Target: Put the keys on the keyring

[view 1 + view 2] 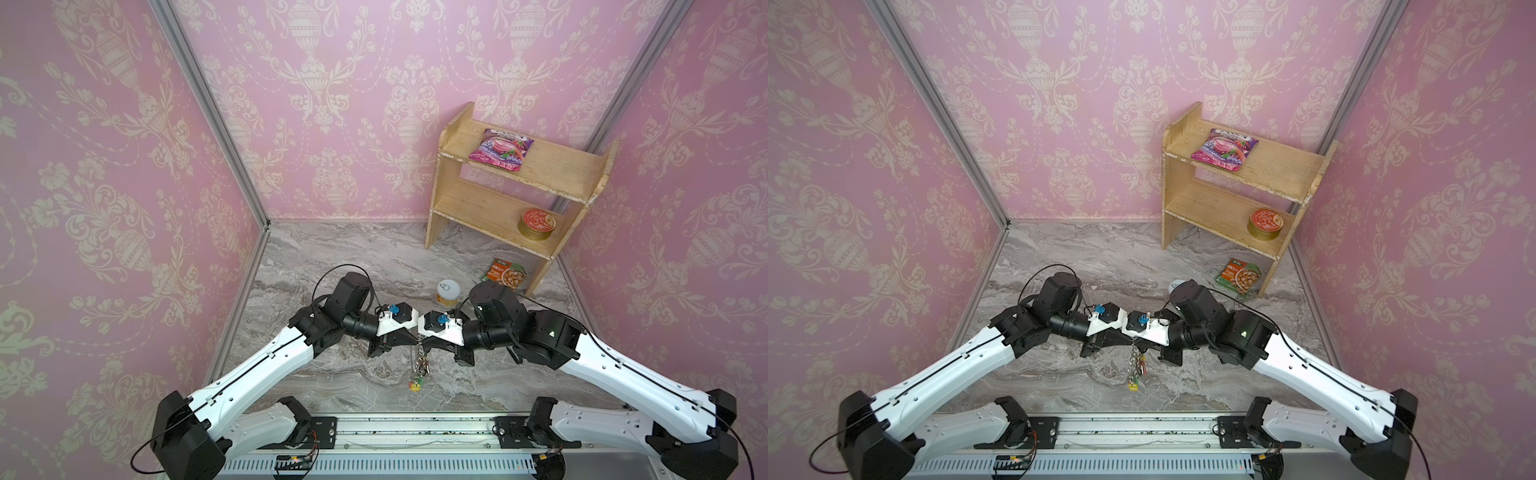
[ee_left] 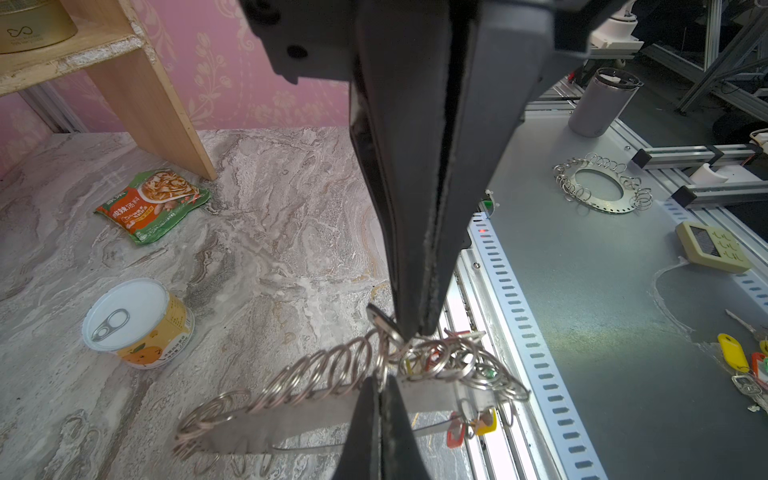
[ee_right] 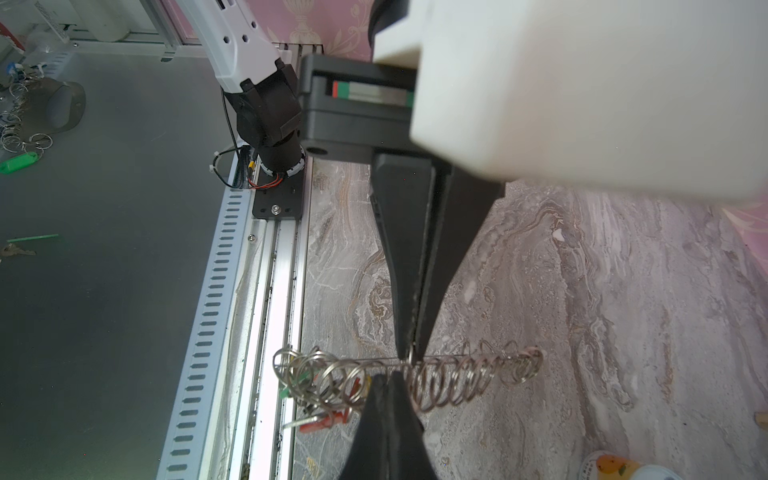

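Top views: left gripper and right gripper meet tip to tip, both pinched shut on the large flat silvery metal keyring.

Left wrist view: the left gripper's black fingers are closed against the keyring's flat plate, and the right gripper's tips are closed on a small split ring at the plate's edge. The keyring hangs from the tips above the grey marble-patterned table, with its red, yellow and green plastic tags at the low end. Whether the black plastic-headed key sits among the rings cannot be told. Reference item: the short yellow-orange can with a white pull-tab lid, upright on the table. Grippers and keyring are near the can, on its robot-base side. A flat green-and-orange food packet lies just past the can, at the foot of the light wooden two-shelf rack.
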